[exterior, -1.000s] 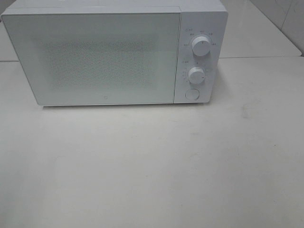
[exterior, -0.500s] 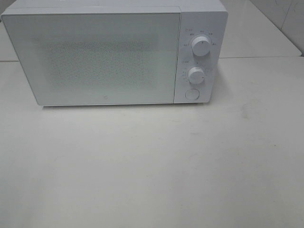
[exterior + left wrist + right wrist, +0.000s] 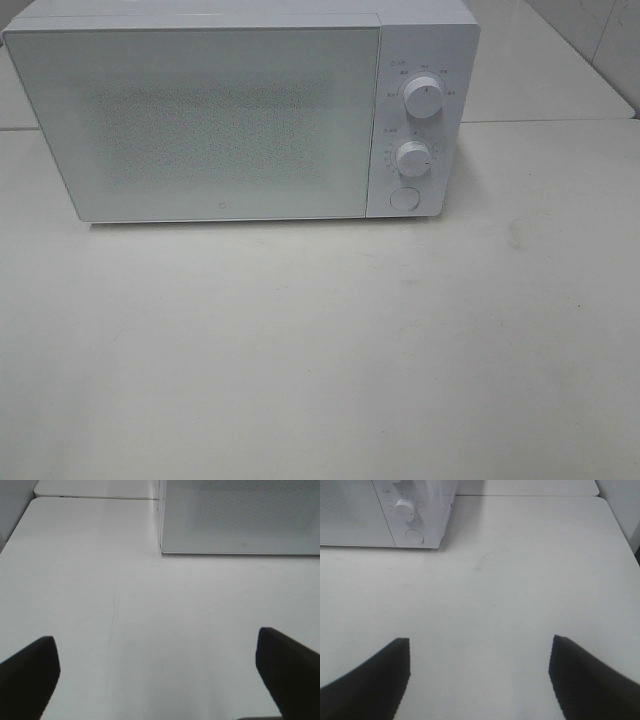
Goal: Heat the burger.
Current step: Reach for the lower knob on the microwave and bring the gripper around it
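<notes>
Left claw agape over white table, microwave beyond

Both end effectors: jaws wide apart

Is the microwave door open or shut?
Shut. The door lies flush with the control panel, and no interior shows.

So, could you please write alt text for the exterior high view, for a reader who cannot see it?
A closed white microwave stands at the back of a pale table, seen from above. On its right-hand panel an upper knob, a lower knob and a round button sit one below another. The table in front of it is bare.
</notes>
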Robot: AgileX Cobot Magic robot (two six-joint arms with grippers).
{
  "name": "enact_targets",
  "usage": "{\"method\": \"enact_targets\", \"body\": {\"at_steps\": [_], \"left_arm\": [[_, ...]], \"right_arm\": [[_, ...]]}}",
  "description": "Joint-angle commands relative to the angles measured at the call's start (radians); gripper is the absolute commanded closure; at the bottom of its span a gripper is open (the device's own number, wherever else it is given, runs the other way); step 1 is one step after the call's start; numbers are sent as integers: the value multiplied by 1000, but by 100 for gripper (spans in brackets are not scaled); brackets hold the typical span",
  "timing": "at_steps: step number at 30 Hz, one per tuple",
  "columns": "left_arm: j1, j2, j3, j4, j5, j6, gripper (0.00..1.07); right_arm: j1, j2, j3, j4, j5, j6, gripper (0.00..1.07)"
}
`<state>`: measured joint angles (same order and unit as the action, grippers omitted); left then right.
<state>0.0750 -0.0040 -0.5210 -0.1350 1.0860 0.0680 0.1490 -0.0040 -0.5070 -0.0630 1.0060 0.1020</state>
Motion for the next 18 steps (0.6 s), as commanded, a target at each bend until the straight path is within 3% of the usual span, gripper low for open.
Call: {"method": "enact_targets", "body": {"at_steps": [1, 18], "left_arm": [[-1, -25, 3, 2, -13, 3, 7], [-1, -25, 3, 2, -13, 3, 7]], "right_arm": [[-9, -22, 3, 1, -12, -4, 32], [-9, -22, 3, 1, -12, -4, 32]]}}
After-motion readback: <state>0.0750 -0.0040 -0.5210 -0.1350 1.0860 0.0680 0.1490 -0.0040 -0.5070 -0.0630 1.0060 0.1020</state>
